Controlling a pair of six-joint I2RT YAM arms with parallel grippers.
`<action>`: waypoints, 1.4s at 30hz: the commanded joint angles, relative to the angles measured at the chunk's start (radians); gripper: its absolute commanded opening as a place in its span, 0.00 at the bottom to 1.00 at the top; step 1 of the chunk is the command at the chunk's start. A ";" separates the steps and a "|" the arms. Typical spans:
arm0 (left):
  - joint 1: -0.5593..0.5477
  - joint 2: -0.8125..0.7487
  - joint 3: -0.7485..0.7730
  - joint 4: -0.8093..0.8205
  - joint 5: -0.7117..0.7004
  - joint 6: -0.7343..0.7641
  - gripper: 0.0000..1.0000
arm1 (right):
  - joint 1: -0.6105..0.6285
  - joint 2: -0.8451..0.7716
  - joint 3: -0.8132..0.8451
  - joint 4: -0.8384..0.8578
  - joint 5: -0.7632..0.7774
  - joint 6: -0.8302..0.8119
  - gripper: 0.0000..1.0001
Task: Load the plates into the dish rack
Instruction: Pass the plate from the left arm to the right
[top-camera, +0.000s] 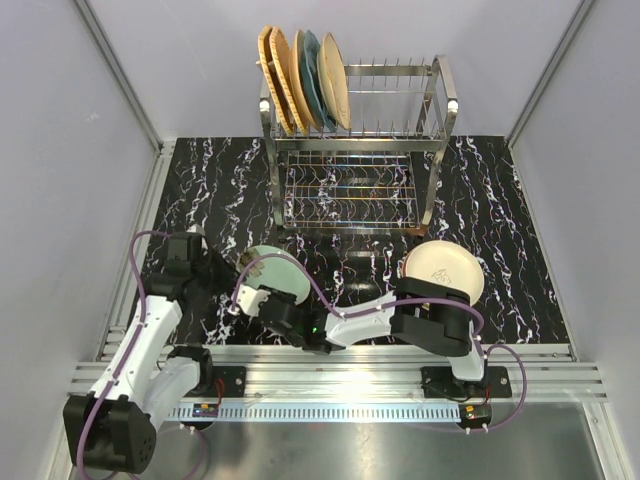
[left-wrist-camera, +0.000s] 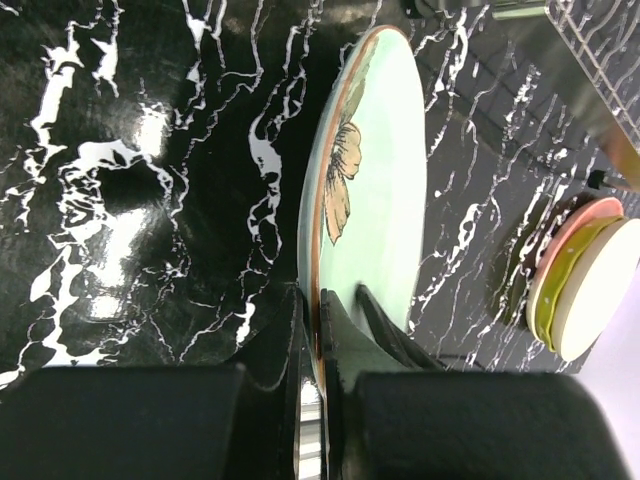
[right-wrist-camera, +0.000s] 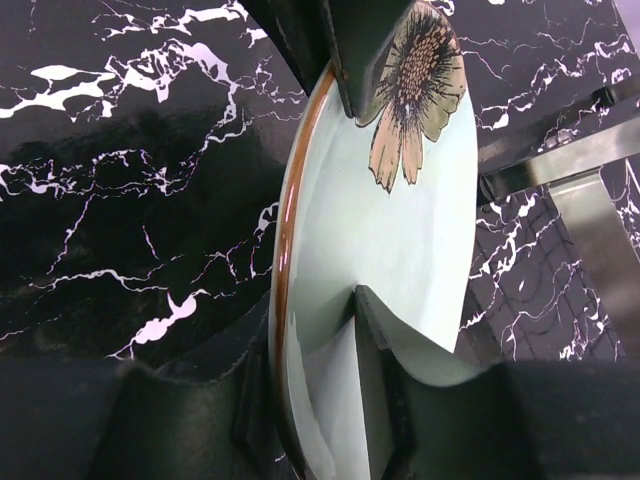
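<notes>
Pale-green plate (left-wrist-camera: 375, 180) tilted (face partly upward) — left end effector (left-wrist-camera: 330, 296) clamps it; right end effector (right-wrist-camera: 312, 320) straddles, grip unclear.

Lab test cell — blank grey walls (top-camera: 60, 150), aluminium rail (top-camera: 350, 375), black marbled tabletop (top-camera: 520, 250)

table (top-camera: 520, 220): black white-veined top | far middle: dish rack (top-camera: 352, 180) | near right: stack of plates (top-camera: 445, 268)

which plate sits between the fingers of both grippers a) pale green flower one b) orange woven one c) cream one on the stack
a: in each wrist view the pale green flower plate stands between that gripper's fingers, left gripper and right gripper.
</notes>
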 joint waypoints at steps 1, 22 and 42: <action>-0.005 -0.038 0.044 0.032 0.101 0.013 0.07 | 0.002 0.002 0.030 0.036 0.022 0.028 0.23; -0.003 0.078 0.199 -0.018 -0.048 0.135 0.75 | 0.079 -0.225 -0.069 -0.120 -0.045 0.245 0.00; -0.002 0.140 0.363 -0.057 -0.231 0.411 0.99 | 0.019 -0.715 -0.123 -0.396 0.030 0.486 0.00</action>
